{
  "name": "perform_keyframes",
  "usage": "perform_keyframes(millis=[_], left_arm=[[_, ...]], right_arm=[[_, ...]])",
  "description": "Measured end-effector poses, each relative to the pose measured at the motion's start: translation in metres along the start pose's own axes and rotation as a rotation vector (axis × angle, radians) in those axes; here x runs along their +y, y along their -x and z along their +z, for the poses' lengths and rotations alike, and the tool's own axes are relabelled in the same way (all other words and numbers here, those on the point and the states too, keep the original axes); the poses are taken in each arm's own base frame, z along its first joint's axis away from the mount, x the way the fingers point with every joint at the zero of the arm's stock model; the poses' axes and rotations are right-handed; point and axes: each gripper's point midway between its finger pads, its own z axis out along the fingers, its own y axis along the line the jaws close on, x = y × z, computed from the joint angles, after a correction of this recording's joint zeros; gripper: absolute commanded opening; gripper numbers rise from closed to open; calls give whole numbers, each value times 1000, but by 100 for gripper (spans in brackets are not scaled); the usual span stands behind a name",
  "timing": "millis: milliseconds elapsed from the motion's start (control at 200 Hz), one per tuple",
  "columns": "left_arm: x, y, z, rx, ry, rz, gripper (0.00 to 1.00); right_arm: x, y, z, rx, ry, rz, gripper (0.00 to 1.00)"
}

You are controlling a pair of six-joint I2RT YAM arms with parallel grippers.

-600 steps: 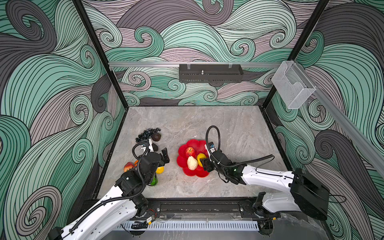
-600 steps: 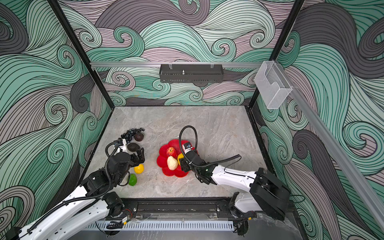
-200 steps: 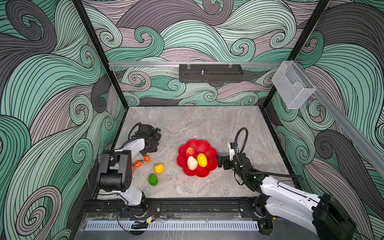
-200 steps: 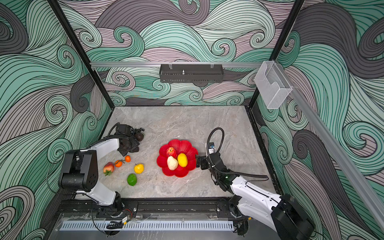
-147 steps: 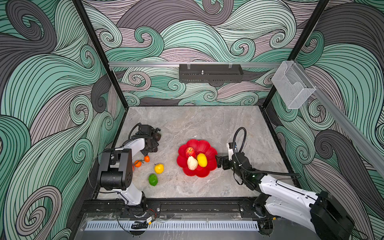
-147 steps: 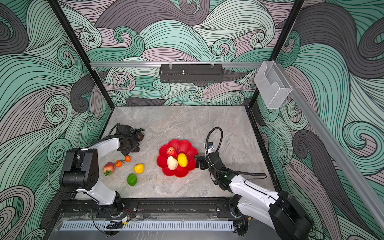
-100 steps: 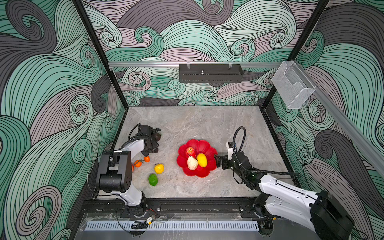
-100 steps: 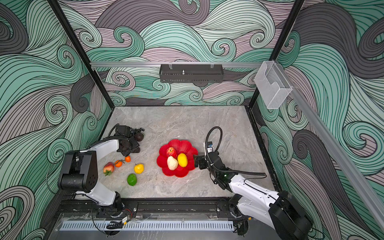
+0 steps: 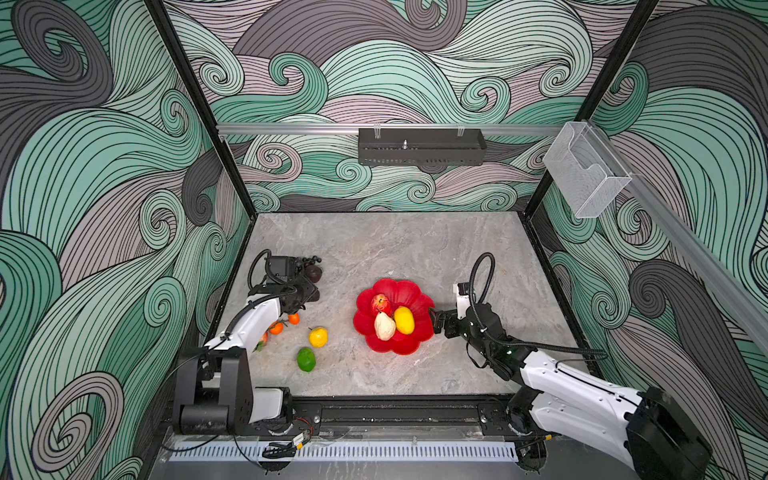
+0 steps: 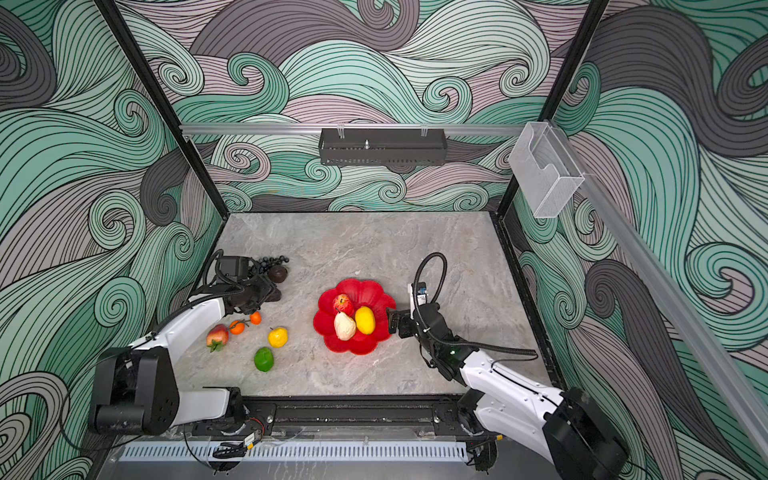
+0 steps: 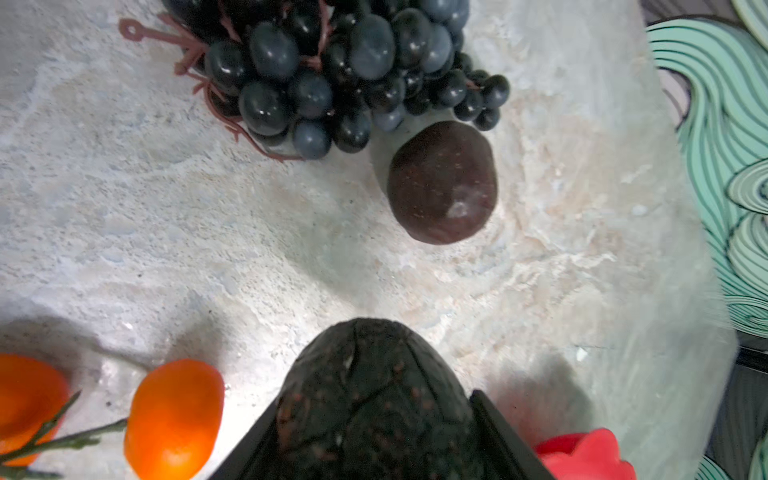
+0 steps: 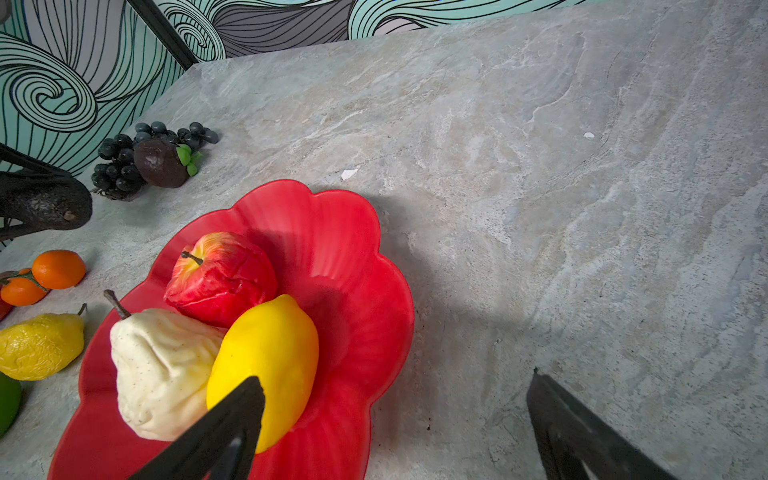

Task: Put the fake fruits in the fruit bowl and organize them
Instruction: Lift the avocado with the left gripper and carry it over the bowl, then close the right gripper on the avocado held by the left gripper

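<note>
Left arm (image 9: 257,318) and right arm (image 9: 561,374) have white link shells, black joints and blocky black bases. A ribbed black cable (image 9: 473,272) loops over each wrist; the right hand (image 12: 395,376) has thin black wedge fingers.

Both top views look down from high above the near edge onto the whole table (image 9: 395,249) — nearly equal, distant. The left wrist camera hangs close over the left side, facing the grape bunch (image 11: 332,75) past the avocado (image 11: 374,407); the right wrist camera looks low leftward across the fruit bowl (image 12: 353,257) — sharing both fruits.
</note>
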Motion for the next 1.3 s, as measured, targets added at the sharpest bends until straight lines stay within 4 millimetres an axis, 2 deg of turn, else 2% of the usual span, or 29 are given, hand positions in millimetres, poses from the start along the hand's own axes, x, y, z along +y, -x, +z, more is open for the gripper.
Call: perform_keyframes(millis=[165, 350, 670, 791, 1026, 1301], left_arm=[[-34, -18, -28, 18, -141, 31, 61], [-75, -50, -60, 54, -297, 88, 61], [-140, -119, -77, 214, -463, 236, 61], [-161, -143, -85, 259, -512, 295, 61], [-173, -178, -89, 321, -549, 366, 61], [-179, -206, -89, 378, -557, 416, 61]], right_arm=[[9, 13, -9, -44, 51, 25, 99], [33, 24, -20, -68, 183, 51, 99], [103, 44, -38, -113, 407, -42, 99], [118, 42, -38, -128, 424, -90, 97], [133, 46, -44, -194, 429, -158, 91], [135, 41, -36, -204, 384, -198, 86]])
